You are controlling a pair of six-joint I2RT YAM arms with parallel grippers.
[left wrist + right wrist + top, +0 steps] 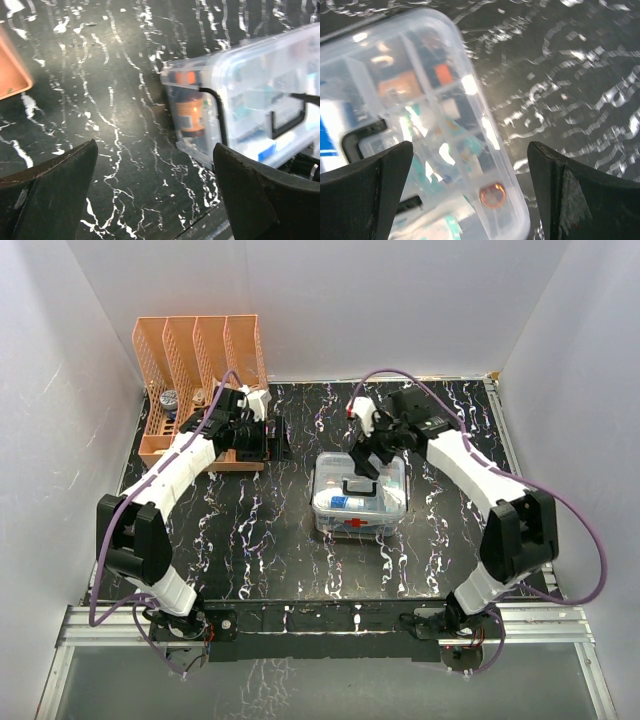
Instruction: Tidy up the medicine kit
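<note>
Right gripper (470,170) hangs spread wide over the kit (335,485), centre frame on the marbled black table (260,540). The kit's clear lid, rounded at the corners, blurs the contents into coloured patches. Left gripper (155,165) gapes too, empty. Upper left, the orange slotted rack (200,345) is partly hidden by that arm.
</note>
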